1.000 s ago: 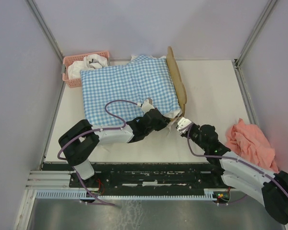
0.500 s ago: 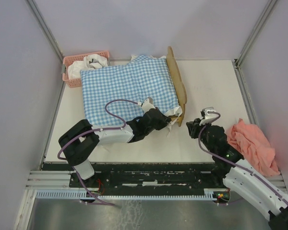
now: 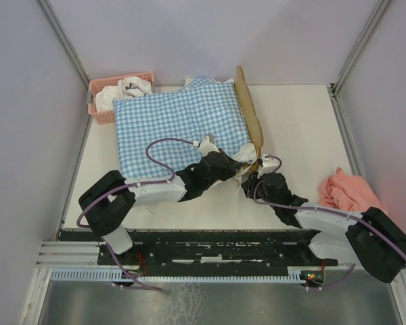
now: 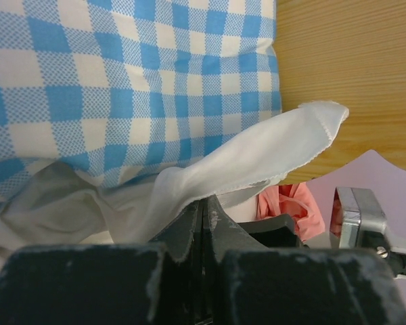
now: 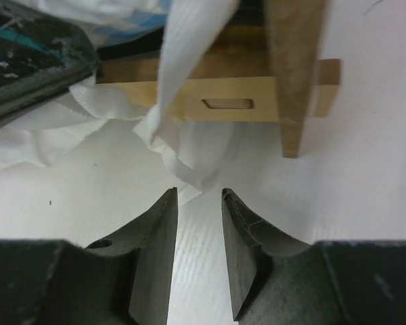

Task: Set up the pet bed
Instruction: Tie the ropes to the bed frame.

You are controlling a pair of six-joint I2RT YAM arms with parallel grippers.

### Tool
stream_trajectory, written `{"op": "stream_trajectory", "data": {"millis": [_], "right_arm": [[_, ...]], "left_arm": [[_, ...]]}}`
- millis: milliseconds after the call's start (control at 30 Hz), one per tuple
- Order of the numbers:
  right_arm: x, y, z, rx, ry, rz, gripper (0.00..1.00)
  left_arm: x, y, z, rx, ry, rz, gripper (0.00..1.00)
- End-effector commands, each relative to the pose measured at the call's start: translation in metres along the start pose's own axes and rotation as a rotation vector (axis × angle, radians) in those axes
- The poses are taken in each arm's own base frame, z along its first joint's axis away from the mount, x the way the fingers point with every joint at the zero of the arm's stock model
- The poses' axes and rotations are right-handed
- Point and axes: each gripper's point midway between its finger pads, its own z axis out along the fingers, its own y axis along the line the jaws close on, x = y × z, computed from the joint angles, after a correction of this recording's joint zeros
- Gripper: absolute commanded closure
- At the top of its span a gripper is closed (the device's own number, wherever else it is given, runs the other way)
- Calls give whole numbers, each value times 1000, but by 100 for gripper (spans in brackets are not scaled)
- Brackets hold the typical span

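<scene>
Pale lilac walls close in a white surface [image 3: 304,122], where the pet bed [image 3: 250,118] lies just ahead of the right gripper [image 5: 199,198]. This gripper's jaws stand partly apart with nothing between them, and the bed's wooden corner post and side rail are directly in front of its fingertips. The left gripper [image 4: 203,203], close alongside, is clamped tight on a white ruffle [image 4: 257,152] of the gingham bedding [image 3: 179,125] heaped over the frame. I judge the frame light, stiff and smooth, best pinched across the thin rail or post, while the soft bedding will drape and slide.
</scene>
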Motion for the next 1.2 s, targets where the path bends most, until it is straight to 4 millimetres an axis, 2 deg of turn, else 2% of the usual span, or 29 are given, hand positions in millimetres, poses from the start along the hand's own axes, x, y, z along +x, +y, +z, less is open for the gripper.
{"op": "stream_trajectory", "data": {"millis": [0,167,467,800,900,967,1033,1167], "right_arm": [[-29,28,12,-86,-160,-17,59],[-20,30,22,-68,-161,-60,59],[-13,13,24,23,-191,-114,59],[-1,8,34,52,-167,-114,61],[2,3,35,72,-166,-116,68],[3,1,34,78,-172,-118,79],[1,-4,33,103,-181,-124,95],[-5,-21,25,186,-199,-145,98]], "left_arm": [[-22,-23,-6,63,-66,16,97],[-22,-21,-6,57,-68,18,97],[-24,-22,-9,66,-77,15,97],[-23,-20,-8,60,-76,12,97],[-24,-20,-8,59,-82,13,97],[-24,-20,-8,60,-83,20,97],[-27,-23,-9,73,-90,37,97],[-36,-37,-17,132,-119,94,97]]}}
